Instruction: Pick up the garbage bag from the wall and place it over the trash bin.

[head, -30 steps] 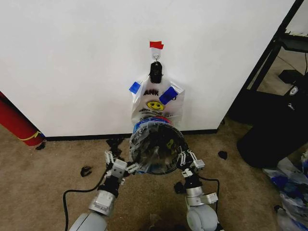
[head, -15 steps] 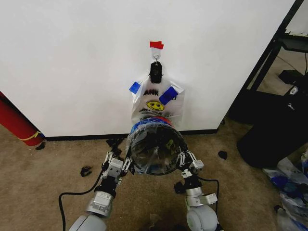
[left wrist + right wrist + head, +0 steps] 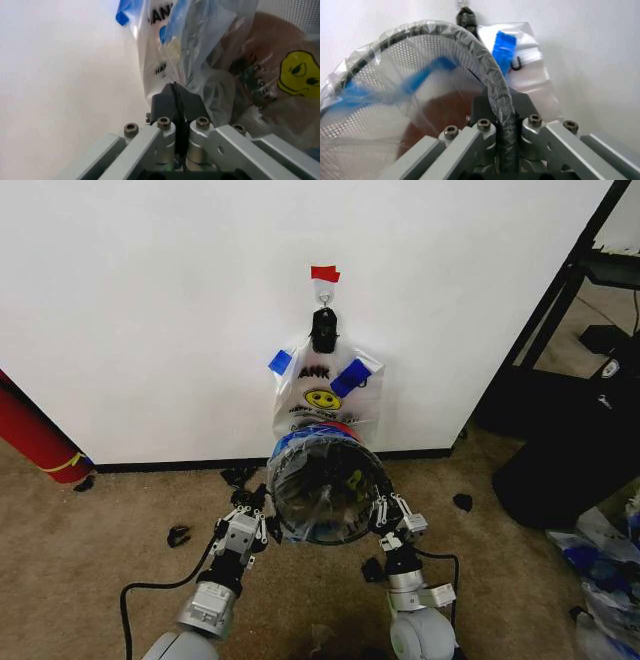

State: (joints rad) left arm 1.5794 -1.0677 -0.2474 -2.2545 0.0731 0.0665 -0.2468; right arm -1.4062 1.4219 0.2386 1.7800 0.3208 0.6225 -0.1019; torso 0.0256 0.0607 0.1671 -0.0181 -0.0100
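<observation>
Head view, left to right. A long red cylinder [image 3: 35, 435] leans at the far left against the white wall [image 3: 150, 310], whose black baseboard meets the carpet [image 3: 90, 580]. Left gripper [image 3: 248, 520]: beside the left edge of the trash bin [image 3: 325, 490], its fingers [image 3: 175, 102] pressed together on a fold of the garbage bag [image 3: 322, 502], as the left wrist view shows, with the bag's yellow smiley print close behind. The garbage bag is stretched across the open mouth of the trash bin, which is held up off the carpet just in front of the wall; the bin's dark mesh interior shows through the clear film. On the wall directly beyond, a second smiley bag [image 3: 325, 392] with blue tape patches hangs from a black clip [image 3: 323, 330] under a hook and a red tape piece [image 3: 324, 274]. Right gripper [image 3: 388, 515]: at the bin's right edge, its fingers [image 3: 485, 108] closed over the plastic-covered black rim. A dark rack [image 3: 580, 330] stands at the far right.
</observation>
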